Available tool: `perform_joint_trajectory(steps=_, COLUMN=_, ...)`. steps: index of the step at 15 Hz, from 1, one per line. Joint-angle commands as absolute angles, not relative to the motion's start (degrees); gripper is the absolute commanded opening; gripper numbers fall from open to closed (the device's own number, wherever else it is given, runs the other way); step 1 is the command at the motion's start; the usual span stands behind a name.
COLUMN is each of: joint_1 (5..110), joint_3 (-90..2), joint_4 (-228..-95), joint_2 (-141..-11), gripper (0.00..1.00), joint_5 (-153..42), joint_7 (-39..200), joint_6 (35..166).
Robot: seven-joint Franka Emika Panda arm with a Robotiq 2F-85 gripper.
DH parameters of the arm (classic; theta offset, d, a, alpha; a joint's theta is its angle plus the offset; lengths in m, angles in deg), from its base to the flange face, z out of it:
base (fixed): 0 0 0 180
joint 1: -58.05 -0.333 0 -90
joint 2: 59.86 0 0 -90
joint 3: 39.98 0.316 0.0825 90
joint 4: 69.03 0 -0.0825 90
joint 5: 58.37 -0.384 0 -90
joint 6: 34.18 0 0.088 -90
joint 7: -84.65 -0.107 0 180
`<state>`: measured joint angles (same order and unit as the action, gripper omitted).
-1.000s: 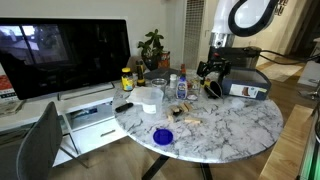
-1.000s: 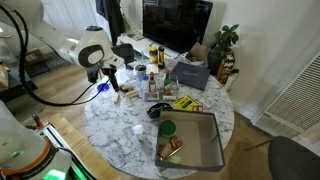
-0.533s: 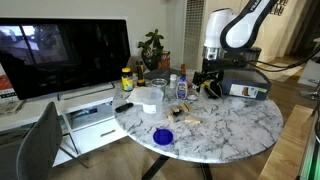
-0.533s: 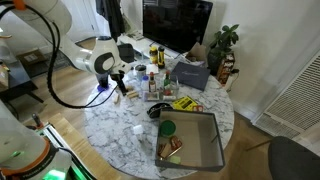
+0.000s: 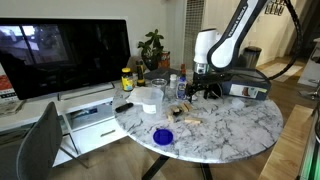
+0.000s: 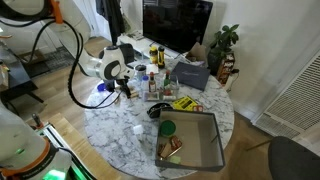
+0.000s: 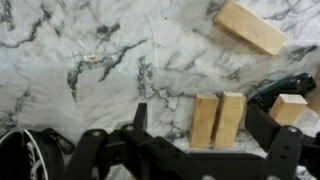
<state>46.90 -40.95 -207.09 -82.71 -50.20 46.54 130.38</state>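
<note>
My gripper (image 7: 203, 122) is open and low over the marble table (image 7: 90, 60). Two light wooden blocks (image 7: 218, 120) lie side by side between its fingers (image 7: 140, 118), and I see no contact with either finger. A third block (image 7: 250, 26) lies farther ahead and a fourth (image 7: 288, 108) just outside the right finger, beside a dark object. In both exterior views the gripper (image 5: 197, 90) (image 6: 122, 86) hangs over the table near the blocks (image 5: 187, 113) and a cluster of small bottles.
A blue bowl (image 5: 163, 135), a clear container (image 5: 150, 98), bottles (image 5: 127, 79) and a grey box (image 5: 246, 86) stand on the table. A grey tray (image 6: 196, 141) and a green lid (image 6: 168, 127) sit at one side. A TV (image 5: 65, 55) and a plant (image 5: 152, 45) are behind.
The arm has shifted a little sideways and come down over the wooden blocks. Nothing on the table has moved.
</note>
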Motion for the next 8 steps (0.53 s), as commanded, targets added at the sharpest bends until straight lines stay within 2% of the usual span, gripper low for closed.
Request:
perform_joint_trajectory(steps=1, joint_1=44.1, joint_3=-43.6, joint_4=-204.0, joint_2=-87.7, gripper=1.00, joint_5=-53.0, joint_7=47.6, joint_6=134.0)
perform_joint_trajectory(steps=2, joint_1=44.1, joint_3=-43.6, joint_4=-203.3, joint_2=-88.6, gripper=0.98, joint_5=-53.9, joint_7=48.2, joint_6=134.8)
perform_joint_trajectory(steps=4, joint_1=44.2, joint_3=-43.3, joint_4=-202.1, joint_2=-90.3, gripper=0.88, joint_5=-55.8, joint_7=49.4, joint_6=135.7)
perform_joint_trajectory(steps=5, joint_1=44.0, joint_3=-43.5, joint_4=-201.6, joint_2=-91.1, gripper=0.80, joint_5=-56.7, joint_7=49.9, joint_6=135.9)
perform_joint_trajectory(steps=6, joint_1=43.8, joint_3=-43.7, joint_4=-201.1, joint_2=-91.8, gripper=0.64, joint_5=-57.5, joint_7=50.3, joint_6=135.9)
perform_joint_trajectory(steps=7, joint_1=44.0, joint_3=-43.5, joint_4=-200.6, joint_2=-92.3, gripper=0.61, joint_5=-58.3, joint_7=50.8, joint_6=135.8)
perform_joint_trajectory(steps=8, joint_1=44.2, joint_3=-43.3, joint_4=-200.3, joint_2=-92.7, gripper=0.63, joint_5=-59.2, joint_7=51.4, joint_6=135.8)
